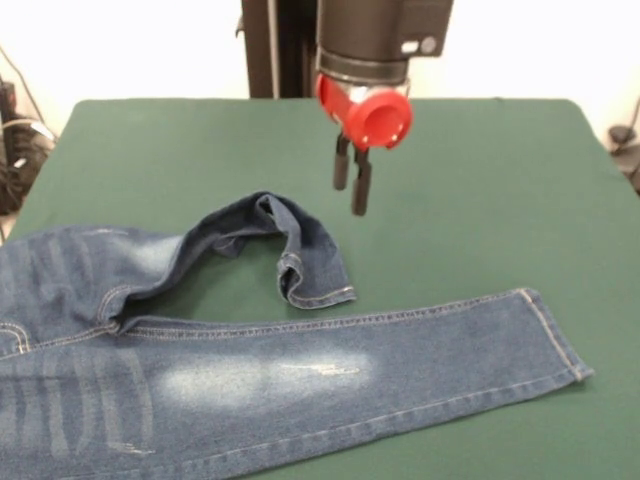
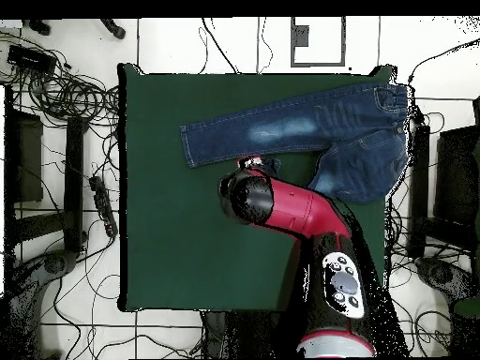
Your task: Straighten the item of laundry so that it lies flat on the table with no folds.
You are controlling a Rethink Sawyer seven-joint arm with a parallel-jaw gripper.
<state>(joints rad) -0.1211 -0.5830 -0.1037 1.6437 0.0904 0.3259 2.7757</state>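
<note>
My pincer (image 1: 352, 188) hangs above the green counter (image 1: 480, 190), clear of the cloth, with nothing between its two black fingers (image 1: 361, 190); the fingers point downward and stand fully open. In the front view it sits just beyond and slightly right of the folded leg. The jeans (image 1: 250, 385) lie on the near left part of the counter in that view. One leg runs flat from the left edge out to the right, its cuff (image 1: 555, 335) ending near the right side of the counter, and a faded whitish patch (image 1: 265, 380) shows on the thigh. The other leg (image 1: 265, 235) is doubled back on itself: it rises in a raised loop toward the far side and curls down again, so that its hem (image 1: 320, 295) rests just beside the upper seam of the flat leg. The waist end runs out of the picture at the left. In the overhead view the jeans (image 2: 309, 127) lie along the far side of the counter (image 2: 178, 225), the waist end at the right edge, and my red arm (image 2: 300, 211) covers the folded leg's end.
</note>
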